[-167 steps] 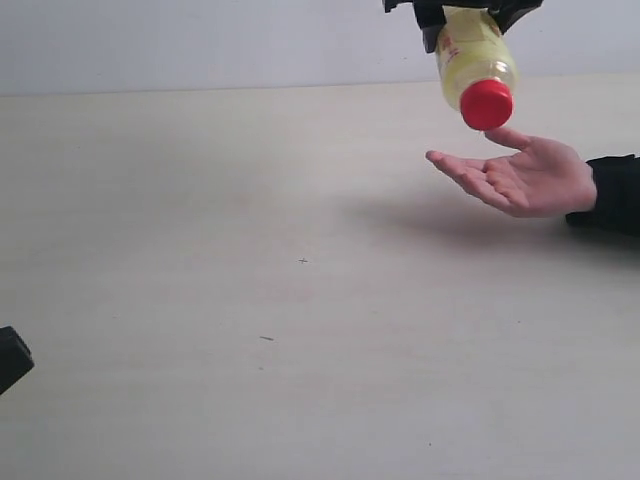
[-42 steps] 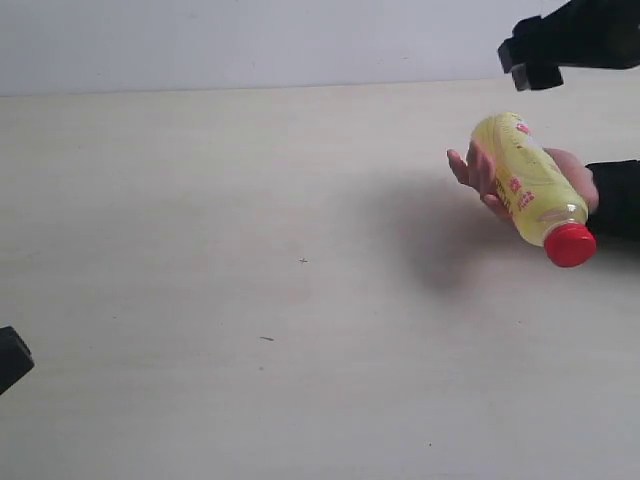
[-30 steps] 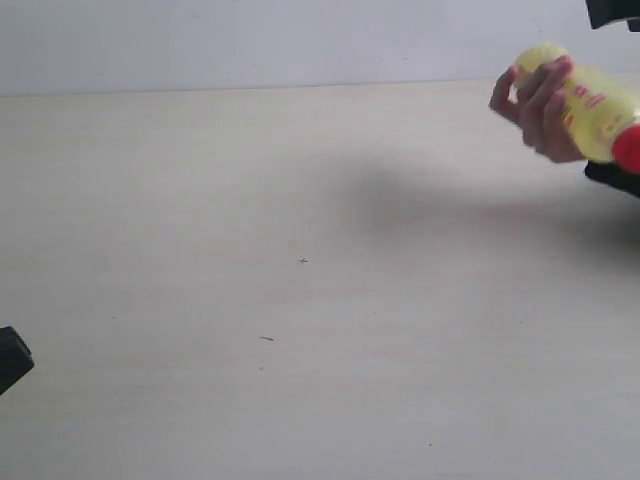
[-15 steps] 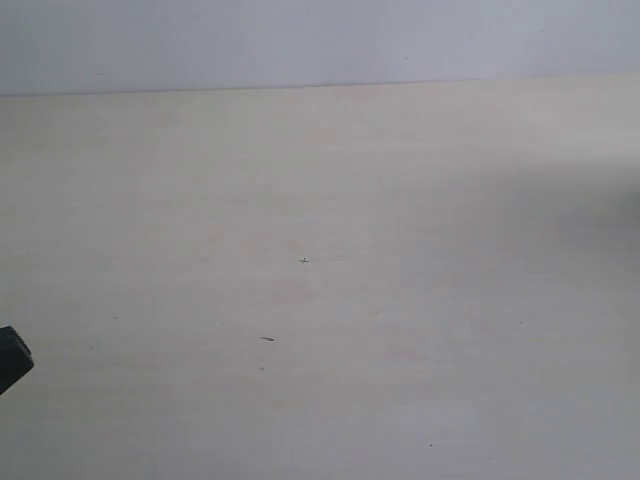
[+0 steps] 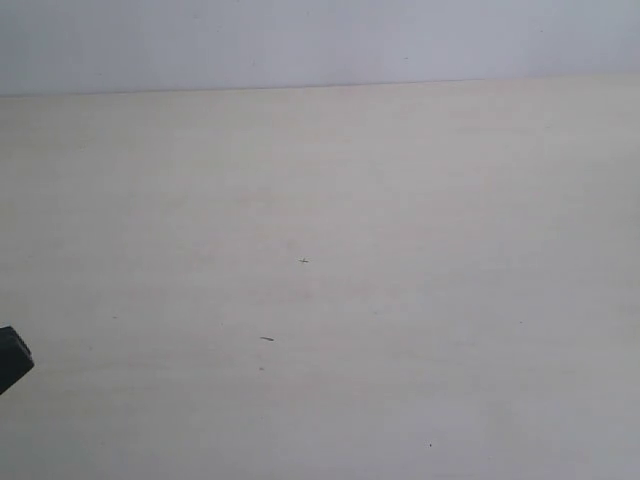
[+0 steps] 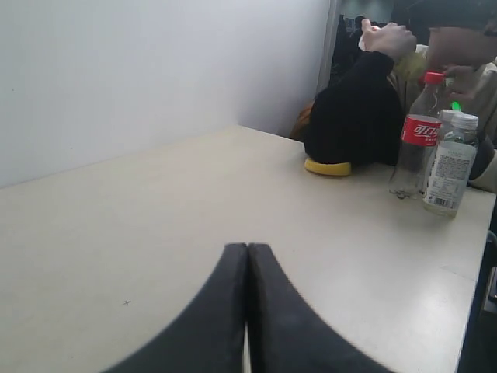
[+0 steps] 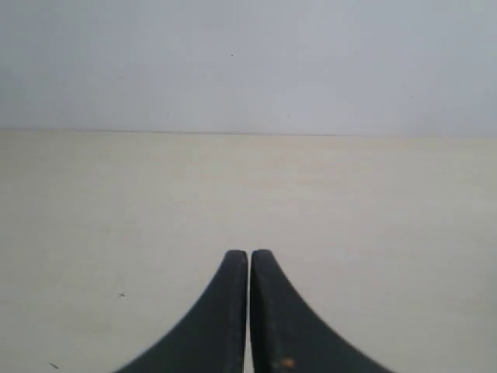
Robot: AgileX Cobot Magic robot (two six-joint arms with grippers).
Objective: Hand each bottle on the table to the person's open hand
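No bottle and no hand show on the table [image 5: 400, 200] in the exterior view. In the left wrist view, a clear bottle with red label and cap [image 6: 417, 136] and a white-labelled bottle [image 6: 449, 167] stand at the table's far corner. A third bottle with a green spot [image 6: 448, 116] is half hidden behind them. A person's black-sleeved arm [image 6: 353, 116] rests nearby with its hand [image 6: 388, 35] raised and not spread. My left gripper [image 6: 248, 247] is shut and empty above the table. My right gripper [image 7: 249, 252] is shut and empty too.
A yellow object [image 6: 328, 166] peeks out under the black sleeve; I cannot tell whether it is the yellow bottle. A black part of the left arm [image 5: 10, 360] sits at the exterior view's lower left edge. A pale wall [image 5: 300, 40] backs the table.
The hand took the yellow bottle from my right gripper and carried it out of view to the right. My right gripper withdrew from the exterior view. The left arm stayed still.
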